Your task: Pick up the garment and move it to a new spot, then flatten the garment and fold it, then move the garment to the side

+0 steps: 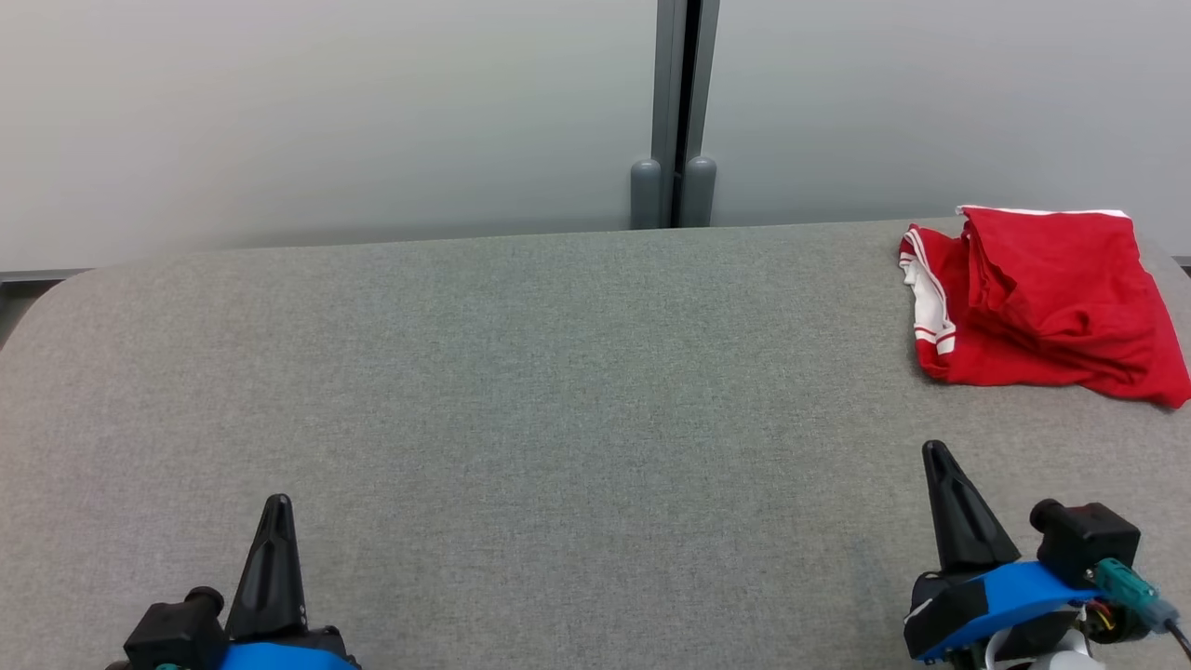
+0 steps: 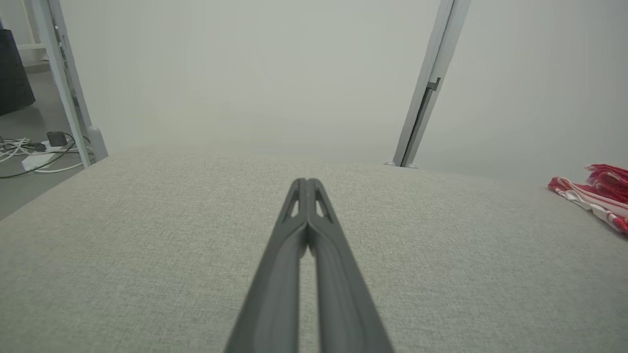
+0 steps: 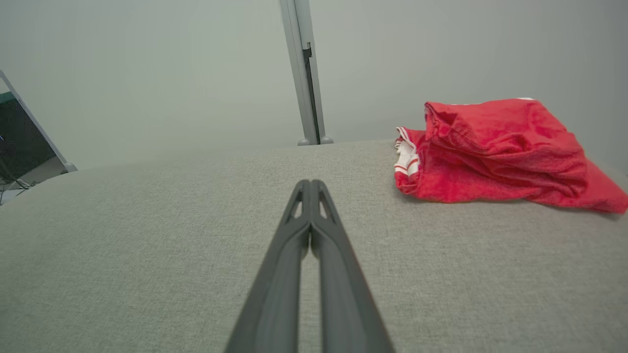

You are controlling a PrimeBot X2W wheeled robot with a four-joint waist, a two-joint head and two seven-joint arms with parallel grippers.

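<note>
one wide surface (image 1: 558, 372) covered in grey woven fabric takes up the lower two thirds of the head view, its far corners rounded. behind it stand two pale wall panels (image 1: 326, 112), joined at top centre by a grey upright post (image 1: 675, 112) with two rounded feet at the surface's back edge.

the garment (image 1: 1042, 307) lies in the upper right of the head view, on the far right part of the surface, close to the back edge and reaching the frame's right border. it is bright red, loosely folded into a rumpled, roughly rectangular heap. white trim with thin red stripes shows along its left end, and a narrow white band runs along its far edge. its long axis runs left to right across the frame, sloping a little downward to the right; the striped end points toward the frame's centre.

the right gripper (image 1: 933, 453) sits at lower right, below the garment and apart from it, with plain grey fabric between them. the left gripper (image 1: 276, 507) sits at lower left, well apart from the garment. both are clenched, fingers pressed together, grasping nothing.

in the left wrist view, pale cables (image 2: 29, 154) lie on the floor at the left edge.
</note>
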